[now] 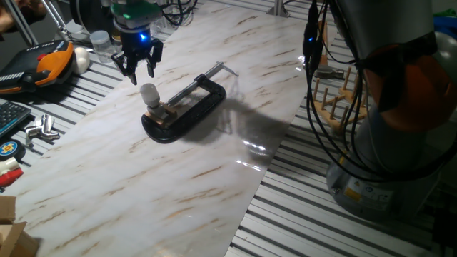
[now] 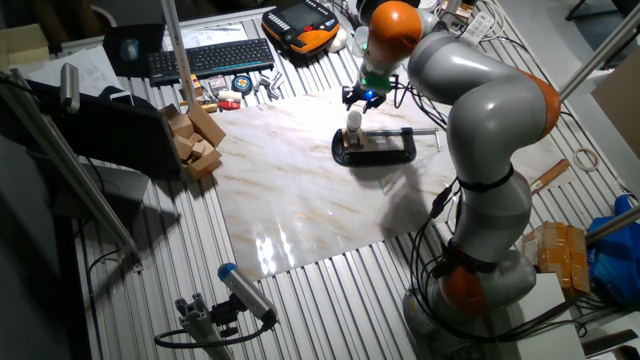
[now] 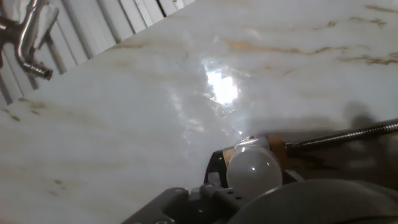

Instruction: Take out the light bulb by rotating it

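Note:
The light bulb (image 1: 149, 93) is a small frosted white globe standing upright in a tan wooden socket block (image 1: 163, 114). A black C-clamp (image 1: 191, 106) lying on the marble board holds that block. My gripper (image 1: 140, 71) hangs just above and a little behind the bulb, open, with nothing between its dark fingers. From the other fixed view the gripper (image 2: 365, 98) sits over the bulb (image 2: 353, 121) and clamp (image 2: 381, 149). The hand view shows the bulb (image 3: 253, 169) low in the frame, in front of the clamp's screw (image 3: 348, 133).
An orange and black device (image 1: 44, 63) and loose metal fittings (image 1: 41, 129) lie left of the board. A wooden peg rack (image 1: 338, 100) and hanging cables stand at the right edge. Wooden blocks (image 2: 196, 137) and a keyboard (image 2: 210, 57) sit beyond the board.

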You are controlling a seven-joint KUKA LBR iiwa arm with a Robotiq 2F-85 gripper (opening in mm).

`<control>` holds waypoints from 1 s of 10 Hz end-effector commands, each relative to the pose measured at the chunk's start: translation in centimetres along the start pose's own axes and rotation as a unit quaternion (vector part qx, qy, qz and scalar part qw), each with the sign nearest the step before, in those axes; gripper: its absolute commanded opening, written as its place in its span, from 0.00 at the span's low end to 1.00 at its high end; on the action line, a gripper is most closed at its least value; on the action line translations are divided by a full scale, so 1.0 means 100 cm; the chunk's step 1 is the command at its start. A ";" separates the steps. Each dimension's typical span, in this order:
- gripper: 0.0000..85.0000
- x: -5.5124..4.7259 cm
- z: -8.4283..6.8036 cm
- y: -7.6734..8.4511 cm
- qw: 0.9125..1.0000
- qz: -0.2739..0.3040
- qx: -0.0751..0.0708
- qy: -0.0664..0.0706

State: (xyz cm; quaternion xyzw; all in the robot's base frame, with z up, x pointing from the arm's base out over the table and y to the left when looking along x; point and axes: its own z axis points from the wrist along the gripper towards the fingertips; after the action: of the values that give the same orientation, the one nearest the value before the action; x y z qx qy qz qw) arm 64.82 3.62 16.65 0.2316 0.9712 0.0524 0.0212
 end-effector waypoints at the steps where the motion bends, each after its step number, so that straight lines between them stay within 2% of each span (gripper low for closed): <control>1: 0.60 0.000 0.001 0.001 0.408 0.907 0.032 -0.101; 2: 0.60 0.000 0.001 0.001 0.395 0.913 0.045 -0.097; 3: 0.60 0.001 0.000 0.001 0.392 0.913 0.054 -0.100; 4: 0.40 0.000 -0.001 0.001 0.407 0.906 0.051 -0.104; 5: 0.40 0.001 -0.001 0.001 0.427 0.898 0.041 -0.101; 6: 0.40 0.001 -0.001 0.001 0.435 0.894 0.042 -0.098; 7: 0.40 0.001 -0.001 0.001 0.425 0.898 0.047 -0.098; 8: 0.40 0.001 -0.001 0.001 0.422 0.900 0.051 -0.100; 10: 0.80 0.001 -0.001 0.000 0.409 0.905 0.052 -0.105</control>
State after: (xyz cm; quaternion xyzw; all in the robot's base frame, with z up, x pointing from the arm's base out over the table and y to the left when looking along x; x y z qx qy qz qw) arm 64.71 3.70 16.74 0.3931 0.9174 0.0232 0.0572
